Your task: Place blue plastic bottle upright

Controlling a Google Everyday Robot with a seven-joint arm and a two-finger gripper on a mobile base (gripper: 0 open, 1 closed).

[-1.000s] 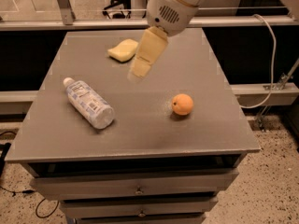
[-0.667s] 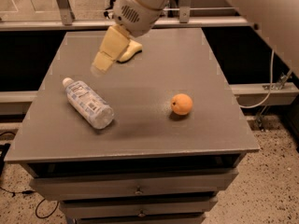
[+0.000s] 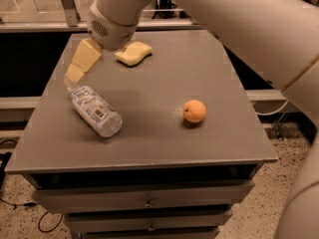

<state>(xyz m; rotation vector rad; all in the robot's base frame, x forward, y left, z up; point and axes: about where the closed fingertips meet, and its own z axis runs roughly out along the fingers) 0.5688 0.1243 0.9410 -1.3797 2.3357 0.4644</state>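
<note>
**Grey tabletop: bottle flat on its side, gripper at its neck end**

Grey flat tabletop (image 3: 149,148) over a stack of drawers (image 3: 149,203); dark gap and pale rails behind.

Gripper (image 3: 74,76) low over the far-left part of the top. Yellowish, slanting down and leftward out of a white wrist housing. Tip right at the neck end of the blue plastic bottle (image 3: 95,111). Spread or pressed together: cannot tell. Touching the bottle or just above it: cannot tell.

Bottle lying on its side, not upright, set diagonally on the left half of the top. Neck toward far-left, base toward near-right. Clear ribbed body, pale label with dark print wrapped round the middle. Cap mostly hidden at the gripper tip. Contents not readable.

Yellow sponge (image 3: 133,53) flat near the far edge, just beside the wrist housing. Orange (image 3: 194,111) right of centre, well apart from the bottle.

Drawers shut, small knobs on the fronts, insides out of sight. Large white arm links across the upper right.
</note>
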